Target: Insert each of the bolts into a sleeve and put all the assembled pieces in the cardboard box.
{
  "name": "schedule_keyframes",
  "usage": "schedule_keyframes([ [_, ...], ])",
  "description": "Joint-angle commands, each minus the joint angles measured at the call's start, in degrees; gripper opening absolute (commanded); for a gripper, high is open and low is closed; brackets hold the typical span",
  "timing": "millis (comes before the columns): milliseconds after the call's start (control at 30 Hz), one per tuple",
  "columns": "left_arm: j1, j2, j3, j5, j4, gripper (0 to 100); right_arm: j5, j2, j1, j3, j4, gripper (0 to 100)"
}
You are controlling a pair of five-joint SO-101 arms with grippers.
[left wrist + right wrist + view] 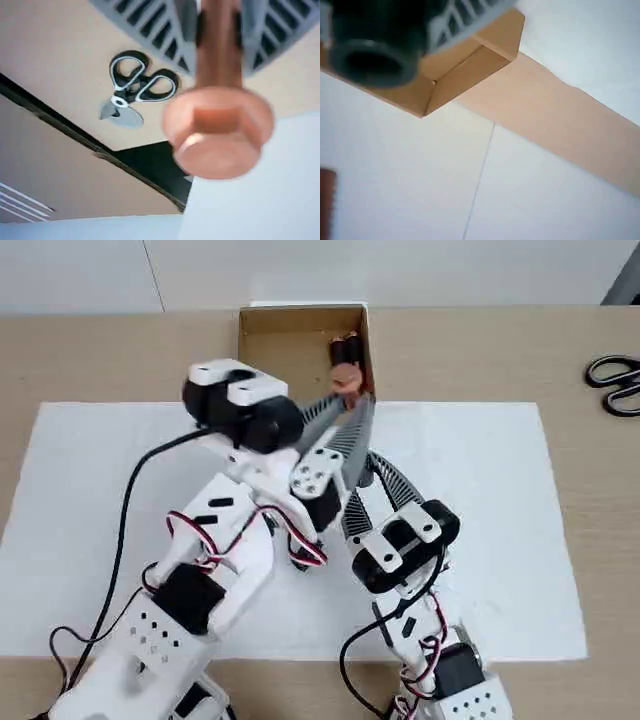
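Left wrist view: the copper-coloured bolt (217, 125) looks light, stiff and smooth, so it may twist if pinched loosely. The left claw (217, 30) is closed on its shank, just behind the hex head, at the cardboard box's (300, 312) front right corner. The right claw (420, 25) clasps a dark hollow sleeve (367, 60) beside that corner. Inside the box, against its right wall, lie what look like assembled pieces (345, 346).
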Motion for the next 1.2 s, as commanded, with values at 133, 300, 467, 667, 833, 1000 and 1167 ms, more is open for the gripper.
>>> schedule_keyframes([
  [133,-0.1,-1.8,-0.2,-6.7,2.5,1,0.4,-1.4,-0.2,0.2,-1.4,0.5],
  [300,0.8,-1.8,-0.2,-6.8,2.6,1,0.4,-1.4,-0.2,0.3,-1.4,0.5],
  [467,1.0,-1.8,-0.2,-6.7,5.3,1,0.4,-1.4,-0.2,0.3,-1.4,0.5],
  [667,2.1,-1.8,-0.7,-4.5,10.4,1,0.4,-1.4,-0.2,0.3,-1.4,0.5],
  [833,2.1,-1.8,-0.2,-3.4,10.8,1,0.5,-1.4,-0.2,0.3,-1.4,0.5],
  [1000,2.0,-1.8,0.6,-3.8,16.0,1,0.5,-1.4,-0.1,0.3,-1.4,0.5],
  [1167,0.9,-2.5,-0.2,-3.8,18.9,4,0.5,-1.4,-0.1,0.3,-1.4,0.5],
])
